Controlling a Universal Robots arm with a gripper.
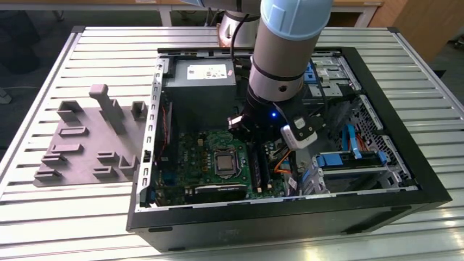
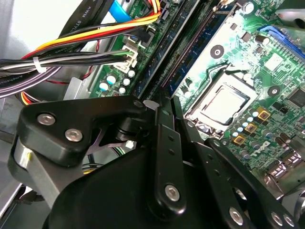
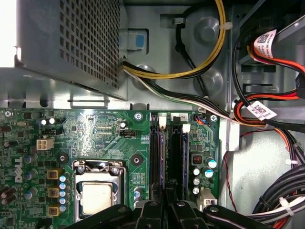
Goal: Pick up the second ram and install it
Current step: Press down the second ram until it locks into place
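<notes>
- The grey holder tray lies on the bench, at the exterior view's left, with no ram stick visible in its slots.
- The motherboard and its processor socket sit in the open computer case.
- The hand is low over the memory slots; its fingers look drawn together, on what I cannot tell.
- The second ram seems to stand in the slots beneath the hand, so installation looks well advanced; full seating is unconfirmed.
</notes>
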